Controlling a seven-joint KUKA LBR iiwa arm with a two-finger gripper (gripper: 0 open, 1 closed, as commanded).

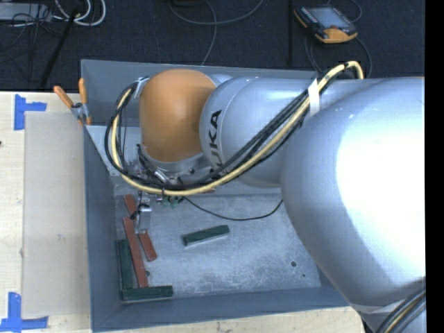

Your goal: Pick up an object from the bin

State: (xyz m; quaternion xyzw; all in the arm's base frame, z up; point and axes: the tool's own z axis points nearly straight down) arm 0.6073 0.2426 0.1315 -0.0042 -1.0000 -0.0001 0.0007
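- The arm fills the right of the frame and reaches to the bin's left side, its orange cover at upper centre.
- Yellow and black cables loop round the wrist.
- The gripper points down below the orange cover, low over the floor near the left wall.
- Whether its jaws are spread or pressed together cannot be told.
- Reddish-brown strips lie directly beneath and just below the gripper, running down the frame along the left wall; I cannot tell whether it touches them.
- Two dark green bars form a corner at the lower left, beside the strips.
- Another dark green bar lies alone mid-floor, well apart from the gripper.
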